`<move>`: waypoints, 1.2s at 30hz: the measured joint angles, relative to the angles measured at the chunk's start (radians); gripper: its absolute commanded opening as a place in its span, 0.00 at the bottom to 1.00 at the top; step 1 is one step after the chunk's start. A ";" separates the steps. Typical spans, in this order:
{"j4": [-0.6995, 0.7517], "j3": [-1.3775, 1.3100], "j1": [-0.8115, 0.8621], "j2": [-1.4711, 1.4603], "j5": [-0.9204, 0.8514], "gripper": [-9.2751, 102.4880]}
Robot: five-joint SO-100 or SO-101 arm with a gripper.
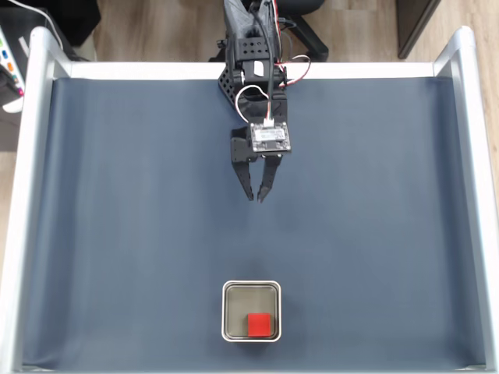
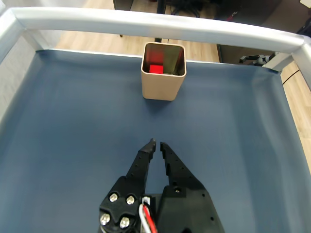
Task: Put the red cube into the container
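The red cube (image 1: pixel 260 324) lies inside the container (image 1: pixel 227 312), a small square metal tin near the front edge of the blue mat in the fixed view. In the wrist view the container (image 2: pixel 163 86) stands upright ahead, with the red cube (image 2: pixel 156 69) visible through its open top. My gripper (image 1: pixel 255 198) hovers over the middle of the mat, well back from the tin, fingertips nearly touching and nothing between them. The wrist view shows the same gripper (image 2: pixel 156 143) shut, pointing toward the tin.
A raised white frame (image 1: pixel 31 195) borders the mat (image 1: pixel 117 234) on the left, right and far sides. The arm's base (image 1: pixel 253 54) and cables sit at the top edge in the fixed view. Wooden floor lies beyond the frame.
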 measured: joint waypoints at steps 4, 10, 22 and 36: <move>-0.002 0.127 0.009 0.166 0.003 0.08; 0.064 0.241 0.009 0.290 -0.015 0.08; 0.383 0.262 -0.029 0.348 0.025 0.08; 0.649 0.262 -0.031 0.350 0.008 0.09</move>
